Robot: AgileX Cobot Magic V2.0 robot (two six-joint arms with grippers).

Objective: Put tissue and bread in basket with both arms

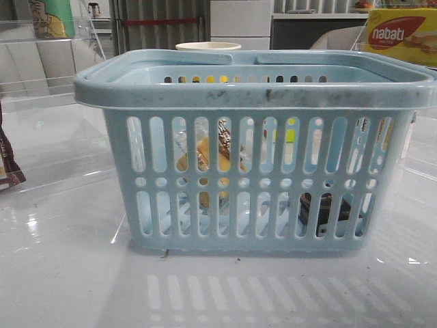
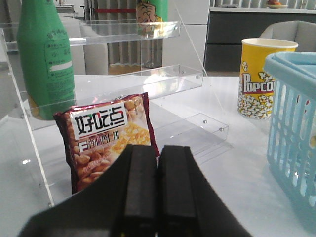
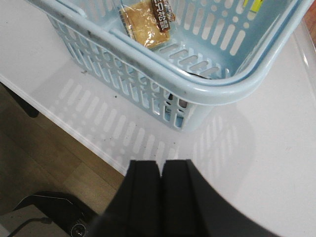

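Two labels: "nabati" box (image 1: 401, 34), "POPCORN" cup (image 2: 260, 76).

Bread (image 3: 146, 23) inside basket (image 3: 163, 79)

tissue (image 1: 326, 212), probably, half hidden behind basket (image 1: 254, 96) slots

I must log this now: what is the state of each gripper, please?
Left gripper: closed, holding nothing.
Right gripper: closed, holding nothing.
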